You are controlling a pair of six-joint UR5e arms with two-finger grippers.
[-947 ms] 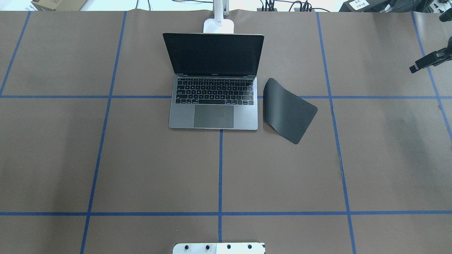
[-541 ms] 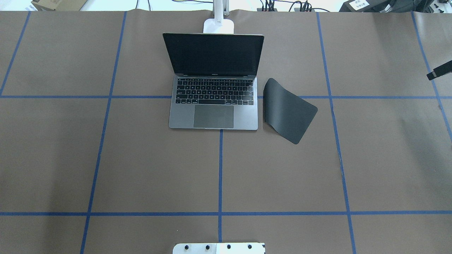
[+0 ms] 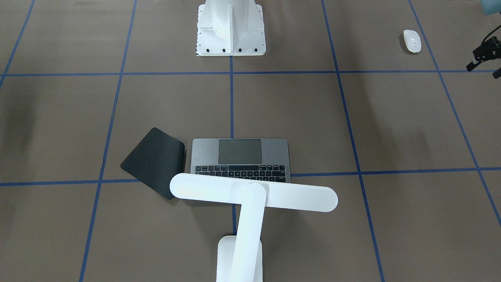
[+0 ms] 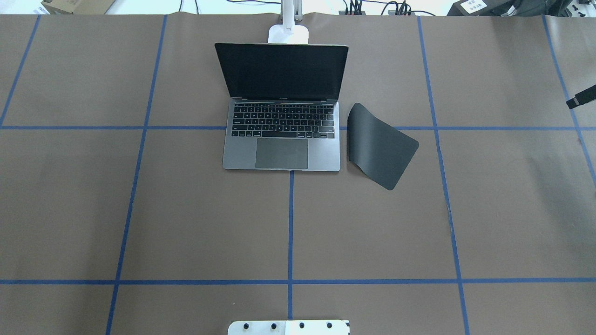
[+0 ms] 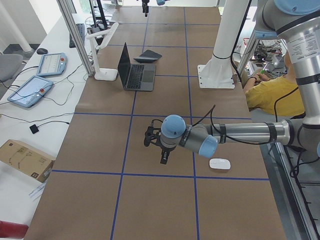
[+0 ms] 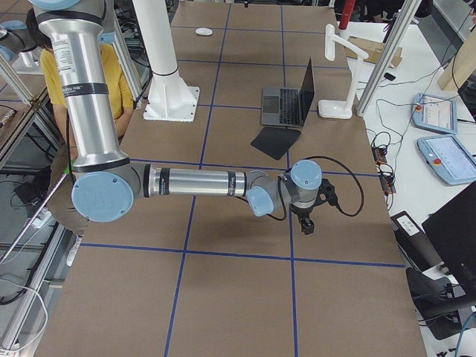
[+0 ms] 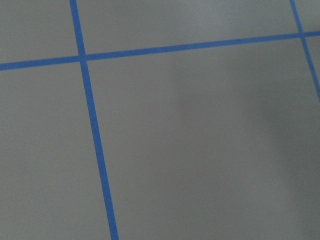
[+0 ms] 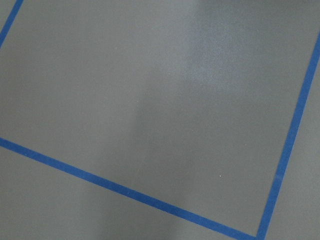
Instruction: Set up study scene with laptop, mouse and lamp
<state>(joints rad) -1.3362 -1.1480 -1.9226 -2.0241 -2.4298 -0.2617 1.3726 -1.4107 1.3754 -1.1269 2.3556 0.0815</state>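
Note:
The open grey laptop [image 4: 281,153] sits at the table's far middle, its screen dark. The white lamp [image 3: 254,194] stands behind it, its bar head over the keyboard; its base [image 4: 288,33] shows in the overhead view. The white mouse [image 3: 412,40] lies near the robot's side on its left, out of the overhead view. My left gripper [image 3: 483,58] hovers over bare table a little beyond the mouse [image 5: 219,163]. My right gripper [image 4: 582,97] shows only as a tip at the right edge. Both are open. Both wrist views show only bare table.
A black mouse pad [image 4: 379,146] lies askew just right of the laptop, one edge curled up. The white bolted pedestal [image 3: 231,27] stands at the robot's side. A person in yellow [image 5: 270,95] sits behind the robot. Blue tape lines grid the brown table.
My right gripper has moved toward the right edge of the overhead view and slightly nearer; only its tip remains in view. Laptop, lamp base and mouse pad have not moved.

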